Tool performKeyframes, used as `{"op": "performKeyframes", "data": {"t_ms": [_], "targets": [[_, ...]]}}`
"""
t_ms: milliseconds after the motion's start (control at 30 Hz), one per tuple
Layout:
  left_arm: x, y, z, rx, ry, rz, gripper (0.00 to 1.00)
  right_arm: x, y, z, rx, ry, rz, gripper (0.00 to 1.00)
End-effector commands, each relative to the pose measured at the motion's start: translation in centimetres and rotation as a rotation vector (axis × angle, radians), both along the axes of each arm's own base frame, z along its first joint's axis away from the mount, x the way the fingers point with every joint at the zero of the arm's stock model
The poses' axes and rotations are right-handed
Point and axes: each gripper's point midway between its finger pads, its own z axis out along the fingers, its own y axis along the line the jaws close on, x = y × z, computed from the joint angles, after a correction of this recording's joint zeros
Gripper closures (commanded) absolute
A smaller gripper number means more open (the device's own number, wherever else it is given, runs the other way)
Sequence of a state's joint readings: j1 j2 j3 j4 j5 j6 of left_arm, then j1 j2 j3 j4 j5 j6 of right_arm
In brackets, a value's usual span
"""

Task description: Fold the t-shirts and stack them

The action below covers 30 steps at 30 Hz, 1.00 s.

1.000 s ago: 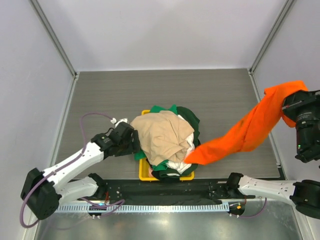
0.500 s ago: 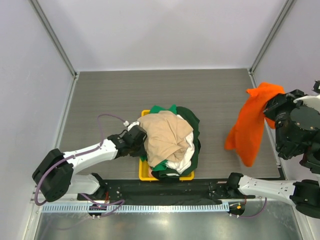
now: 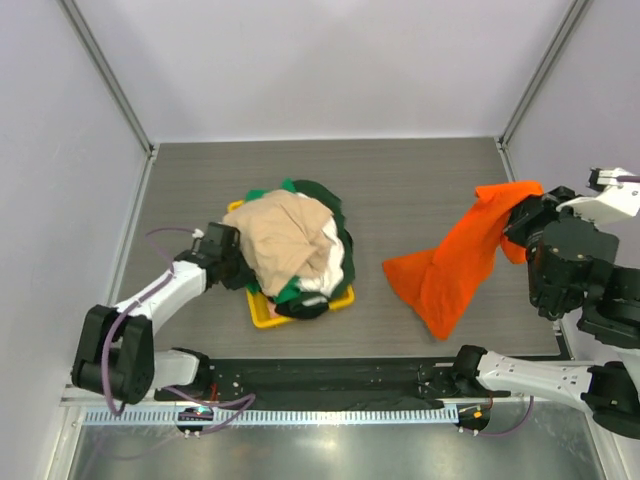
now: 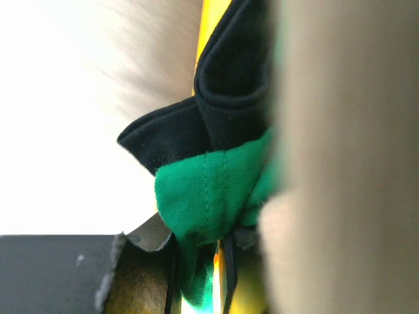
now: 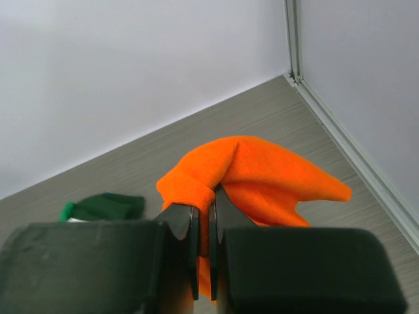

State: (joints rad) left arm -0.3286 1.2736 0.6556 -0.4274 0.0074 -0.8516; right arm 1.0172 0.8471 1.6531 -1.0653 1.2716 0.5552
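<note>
The right tool [image 5: 203, 219], pinched shut on the orange t-shirt [image 3: 450, 270], drapes it onto the surface [image 3: 400, 190] at frame right, seemingly for folding; the left tool [image 3: 224, 264] noses the heaped bin [image 3: 262, 314], gripping its rim.

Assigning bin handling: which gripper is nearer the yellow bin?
Left. The left gripper sits at the bin's left rim, by the beige shirt; the right gripper is far off to its right, holding the orange shirt.
</note>
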Motion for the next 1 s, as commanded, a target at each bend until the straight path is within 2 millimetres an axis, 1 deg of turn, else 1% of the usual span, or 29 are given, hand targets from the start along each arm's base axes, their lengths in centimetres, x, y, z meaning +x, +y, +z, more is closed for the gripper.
{"op": "performKeyframes", "data": {"t_ms": [0, 33, 67, 100, 133, 167, 200, 233, 267, 333, 367, 400, 433, 467, 500, 533, 567, 600, 633, 667, 700, 733, 767, 800, 833, 867, 900, 933, 967], "targets": [[6.4, 5.1, 2.5, -0.12, -0.095, 0.343, 1.0, 0.8, 1.6, -0.6, 0.067, -0.01, 0.005, 0.99], [7.7, 5.8, 2.1, -0.144, -0.084, 0.394, 1.0, 1.0, 2.1, -1.3, 0.055, 0.004, 0.014, 0.99], [9.3, 6.4, 3.1, -0.172, -0.109, 0.43, 1.0, 1.1, 2.5, -1.7, 0.051, 0.013, 0.022, 0.99], [10.6, 8.1, 3.3, -0.191, -0.113, 0.495, 1.0, 1.3, 3.0, -2.5, 0.044, 0.026, 0.026, 0.99], [11.8, 8.8, 2.4, -0.217, -0.089, 0.553, 1.0, 1.5, 3.4, -2.9, 0.036, 0.037, 0.035, 0.99], [13.9, 9.5, 3.5, -0.241, -0.117, 0.585, 1.0, 1.6, 3.6, -3.3, 0.03, 0.043, 0.036, 0.99], [15.0, 10.5, 3.5, -0.263, -0.119, 0.622, 1.0, 1.8, 4.0, -4.0, 0.02, 0.056, 0.038, 0.99], [16.4, 10.9, 2.3, -0.284, -0.098, 0.659, 1.0, 1.8, 4.2, -4.4, 0.017, 0.064, 0.047, 0.99], [19.0, 11.5, 4.0, -0.302, -0.147, 0.668, 1.0, 1.8, 4.4, -4.7, 0.018, 0.068, 0.051, 0.99], [21.3, 12.8, 3.9, -0.299, -0.159, 0.728, 1.0, 2.1, 4.9, -5.6, 0.003, 0.085, 0.059, 0.99], [22.2, 13.3, 2.4, -0.307, -0.128, 0.776, 1.0, 2.1, 5.3, -6.0, 0.003, 0.093, 0.076, 0.99], [24.5, 14.3, 3.6, -0.319, -0.172, 0.803, 1.0, 2.3, 5.8, -6.6, -0.002, 0.101, 0.084, 0.99], [25.6, 14.6, 3.6, -0.327, -0.179, 0.822, 1.0, 2.4, 6.1, -7.0, -0.012, 0.109, 0.095, 0.99], [26.6, 15.3, 1.5, -0.343, -0.15, 0.877, 1.0, 2.5, 6.7, -7.5, -0.018, 0.122, 0.113, 0.99], [28.7, 15.7, 2.7, -0.375, -0.199, 0.887, 1.0, 2.7, 7.2, -8.4, -0.027, 0.133, 0.122, 0.99], [30.3, 16.0, 3.0, -0.414, -0.227, 0.898, 1.0, 2.8, 7.6, -8.9, -0.038, 0.143, 0.137, 0.99], [31.2, 16.6, 0.8, -0.419, -0.199, 0.934, 1.0, 3.0, 8.1, -9.4, -0.049, 0.154, 0.149, 0.99], [32.4, 16.9, 0.8, -0.418, -0.215, 0.934, 1.0, 3.2, 8.8, -10.4, -0.059, 0.17, 0.167, 0.99], [35.1, 17.6, 3.2, -0.423, -0.286, 0.922, 1.0, 3.3, 9.1, -11.1, -0.071, 0.182, 0.175, 0.99], [36.3, 17.8, 3.4, -0.418, -0.291, 0.917, 1.0, 3.4, 9.4, -11.6, -0.084, 0.19, 0.177, 0.99], [36.3, 17.7, 0.0, -0.378, -0.209, 0.913, 1.0, 3.6, 9.7, -12.5, -0.108, 0.206, 0.176, 0.99], [39.1, 18.3, 3.9, -0.394, -0.294, 0.885, 1.0, 3.7, 9.8, -12.9, -0.121, 0.213, 0.171, 0.99], [39.5, 18.4, 3.7, -0.38, -0.283, 0.872, 1.0, 3.8, 9.8, -13.1, -0.131, 0.217, 0.164, 0.99], [39.7, 18.2, 2.9, -0.366, -0.259, 0.855, 0.91, 4.0, 9.9, -13.4, -0.141, 0.221, 0.159, 0.99], [40.0, 18.2, 3.8, -0.373, -0.277, 0.841, 0.78, 4.1, 9.8, -13.2, -0.145, 0.214, 0.144, 0.99], [39.7, 17.9, 3.7, -0.378, -0.267, 0.827, 0.62, 4.1, 9.7, -13.2, -0.157, 0.213, 0.144, 0.99], [39.6, 17.6, 5.2, -0.39, -0.29, 0.809, 0.31, 4.4, 10.1, -13.1, -0.154, 0.201, 0.15, 0.99], [39.2, 17.3, 5.9, -0.395, -0.296, 0.783, 0.2, 4.5, 10.8, -13.2, -0.158, 0.204, 0.185, 0.99], [37.8, 16.8, 4.5, -0.39, -0.249, 0.779, 0.13, 4.6, 11.4, -13.3, -0.166, 0.206, 0.217, 0.99]]}}
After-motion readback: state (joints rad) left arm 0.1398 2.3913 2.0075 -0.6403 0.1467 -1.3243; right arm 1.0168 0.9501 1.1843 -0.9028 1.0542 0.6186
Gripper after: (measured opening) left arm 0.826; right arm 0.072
